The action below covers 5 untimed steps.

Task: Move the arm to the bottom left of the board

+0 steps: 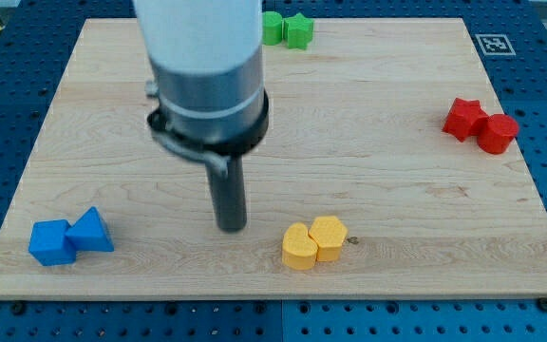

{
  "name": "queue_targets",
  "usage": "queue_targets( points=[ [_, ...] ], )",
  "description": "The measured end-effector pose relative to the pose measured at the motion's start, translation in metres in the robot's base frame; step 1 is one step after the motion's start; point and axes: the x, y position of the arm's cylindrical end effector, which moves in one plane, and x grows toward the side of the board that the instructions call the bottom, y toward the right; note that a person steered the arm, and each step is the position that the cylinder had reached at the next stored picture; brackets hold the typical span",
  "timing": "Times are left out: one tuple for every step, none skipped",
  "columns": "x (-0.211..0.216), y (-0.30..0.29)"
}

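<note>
My tip (231, 227) rests on the wooden board (397, 190) in its lower middle, left of two yellow blocks. The yellow heart (299, 248) and the yellow hexagon (329, 237) touch each other. A blue cube (50, 241) and a blue triangle (91, 231) sit together near the board's bottom left corner, well left of the tip. The arm's grey body (207, 76) rises above the rod and hides part of the board's upper left.
Two green blocks (287, 28) sit at the board's top edge, partly hidden by the arm. A red star (464, 118) and a red cylinder-like block (498, 133) sit at the right edge. A fiducial marker (492, 44) is at the top right corner.
</note>
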Motion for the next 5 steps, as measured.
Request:
queue_targets(
  points=[
    [0.047, -0.03],
    [0.048, -0.051],
    [0.048, -0.13],
    [0.048, -0.149],
    [0.047, -0.172]
  ],
)
